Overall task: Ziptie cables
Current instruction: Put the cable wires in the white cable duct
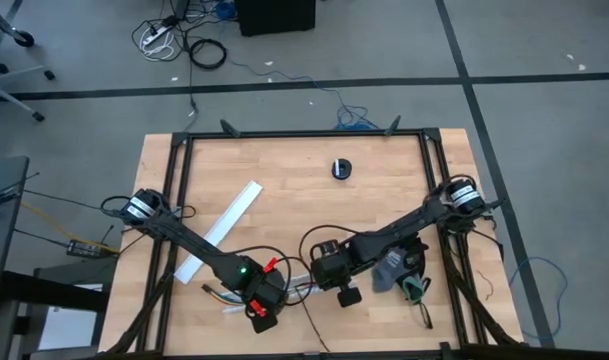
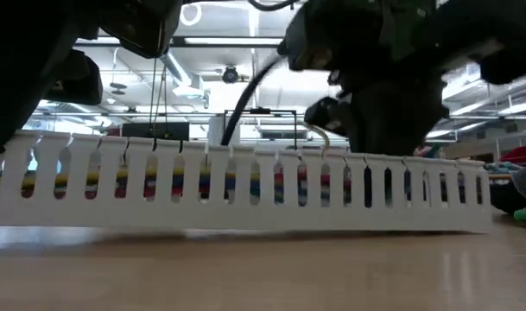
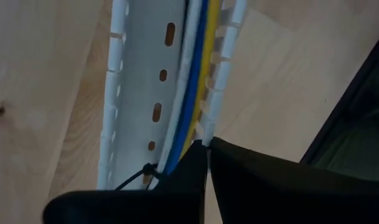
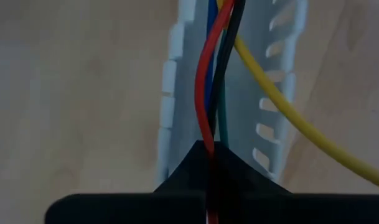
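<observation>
The cables (image 4: 209,99) lie along the inside of a white slotted channel (image 3: 136,93), and both grippers sit right at them near the front edge of the table (image 1: 284,160): the left gripper (image 3: 206,167) at the front-middle, the right gripper (image 4: 212,152) just beside it toward the right. The bundle is a handful of thin wires running lengthwise in the channel: blue, yellow and white in the left wrist view; red, black, blue and green in the right wrist view, with one yellow wire bowing out over the channel's slotted wall. A thin black ziptie (image 3: 136,176) loops off the bundle just beside the left fingers. The left gripper's fingers are pressed together, their tips against the wires at the channel wall; whether they pinch anything cannot be told. The right gripper's fingers are closed with the red and black wires running down into the seam between them.
</observation>
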Tool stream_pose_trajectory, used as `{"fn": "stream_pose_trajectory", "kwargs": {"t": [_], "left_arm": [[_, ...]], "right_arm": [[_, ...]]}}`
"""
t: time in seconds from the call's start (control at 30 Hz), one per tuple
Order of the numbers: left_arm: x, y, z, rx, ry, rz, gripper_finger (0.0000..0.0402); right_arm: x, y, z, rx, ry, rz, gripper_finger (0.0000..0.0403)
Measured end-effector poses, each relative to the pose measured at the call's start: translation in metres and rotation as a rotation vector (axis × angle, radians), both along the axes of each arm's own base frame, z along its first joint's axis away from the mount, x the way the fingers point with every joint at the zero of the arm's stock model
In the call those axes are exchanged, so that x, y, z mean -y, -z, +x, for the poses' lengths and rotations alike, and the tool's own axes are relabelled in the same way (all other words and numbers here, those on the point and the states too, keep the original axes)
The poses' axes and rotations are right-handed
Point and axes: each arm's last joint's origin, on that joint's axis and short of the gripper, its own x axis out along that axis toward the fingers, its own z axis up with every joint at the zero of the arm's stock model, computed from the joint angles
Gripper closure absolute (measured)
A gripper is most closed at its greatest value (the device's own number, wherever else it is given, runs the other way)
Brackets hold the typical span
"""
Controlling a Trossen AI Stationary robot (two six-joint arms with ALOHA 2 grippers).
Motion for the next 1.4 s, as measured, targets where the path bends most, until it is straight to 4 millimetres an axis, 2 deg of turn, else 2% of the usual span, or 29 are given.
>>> {"fn": "stream_pose_trajectory", "kwargs": {"t": [0.23,0.4,0.57,0.73,0.93,1.1,1.4], "left_arm": [[0.000,0.000,0.000,0.005,0.002,-0.004,0.0402],[0.000,0.000,0.000,0.007,0.006,-0.002,0.0402],[0.000,0.000,0.001,0.011,0.006,0.006,0.0402],[0.000,0.000,0.000,0.016,0.018,0.014,0.0402],[0.000,0.000,0.000,0.010,0.005,0.013,0.0402],[-0.001,0.000,-0.001,0.001,-0.009,0.030,0.0402],[-0.001,0.000,-0.001,-0.009,-0.025,0.021,0.0402]], "right_arm": [[0.002,0.006,0.002,-0.015,0.007,-0.006,0.0393],[0.002,0.005,0.001,-0.027,0.018,0.027,0.0357],[0.002,0.011,0.003,-0.094,0.061,0.148,0.0321],[0.005,0.016,0.006,-0.092,0.058,0.145,0.0288],[0.005,-0.006,0.011,-0.075,0.062,0.126,0.0273],[-0.002,-0.026,0.013,-0.046,0.043,0.016,0.0273],[-0.006,-0.049,0.014,-0.025,-0.018,-0.097,0.0269]]}}
